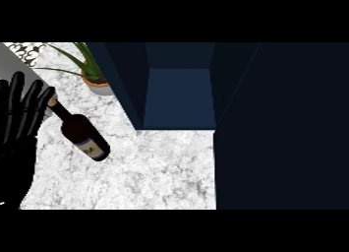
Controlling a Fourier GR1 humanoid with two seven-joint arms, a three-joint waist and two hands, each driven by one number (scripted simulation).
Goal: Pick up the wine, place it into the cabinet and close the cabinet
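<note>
Counter (155,172): white-grey marble. Left hand (14,118): at the counter's left edge, fingers straight and spread, holding nothing. Wine bottle (82,135): just beside it, neck toward the fingers. Cabinet (178,93): open, at the rear. Potted plant (96,78): rear left corner.

Wine bottle (81,132) on marble counter (155,167); open left hand (14,115) beside neck; cabinet (178,98) open.

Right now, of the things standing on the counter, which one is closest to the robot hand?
The wine bottle: its neck reaches almost to the fingertips of the open left robot hand. The potted plant stands farther back beside the open cabinet.
</note>
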